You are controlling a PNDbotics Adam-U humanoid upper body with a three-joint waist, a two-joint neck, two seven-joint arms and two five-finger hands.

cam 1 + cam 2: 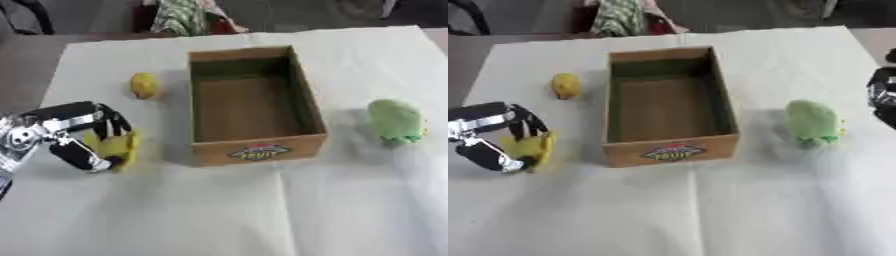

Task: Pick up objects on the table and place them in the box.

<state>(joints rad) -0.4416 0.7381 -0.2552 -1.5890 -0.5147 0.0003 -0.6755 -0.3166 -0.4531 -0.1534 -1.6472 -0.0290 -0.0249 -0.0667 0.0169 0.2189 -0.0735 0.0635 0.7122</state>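
Brown open-topped cardboard box [254, 148] (fruit label on its near wall) stands mid-table on the white cloth [262, 210]. Your left hand [83, 132] curls its fingers and thumb round a yellow soft object [115, 146] left of the box. A small yellow rounded object [144, 85] lies beyond it; a pale green soft object [395, 121] lies right. Your right hand [883, 95] shows at the right edge, finger state unclear.
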